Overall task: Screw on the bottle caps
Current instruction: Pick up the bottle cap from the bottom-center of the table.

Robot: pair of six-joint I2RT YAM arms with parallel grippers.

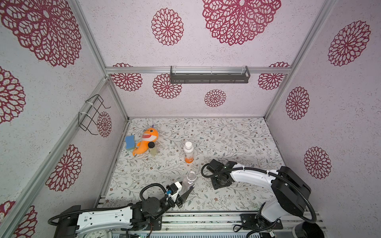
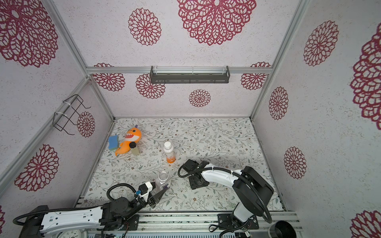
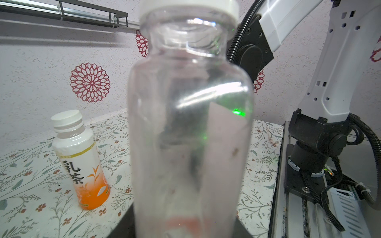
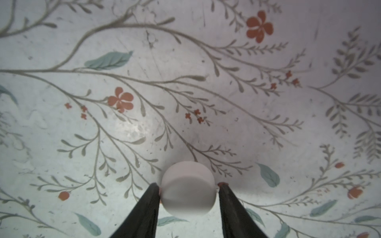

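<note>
1. While the left gripper (image 1: 186,193) clamps the clear bottle (image 1: 190,180) low on its body, that bottle is held upright in the air above the front of the table (image 1: 237,140), about mid-width. In both top views its mouth is open and bears no cap.
2. Seen from the left wrist, the clear bottle (image 3: 189,134) fills the middle of the view. It is close and blurred, so its label cannot be read.
3. The right gripper (image 4: 188,188) points straight down at the table. Its two dark fingertips (image 4: 153,193) are on opposite sides of the loose cap (image 4: 187,177), but it is not yet grasping that cap.
4. Whether the loose cap rests on the table or hangs just above it cannot be told.
5. In a top view, the right wrist (image 1: 220,177) covers the loose cap from above. The wrist sits just to the right of the clear bottle and apart from it.
6. The orange bottle (image 1: 189,154) stands upright farther back, behind both grippers, with the second cap (image 1: 188,144) on its neck. Neither gripper touches it.
7. A plush toy (image 1: 147,140), a blue sponge (image 1: 129,142) and a black-lidded jar (image 1: 152,148) sit together near the far left corner, well apart from the bottles.
</note>
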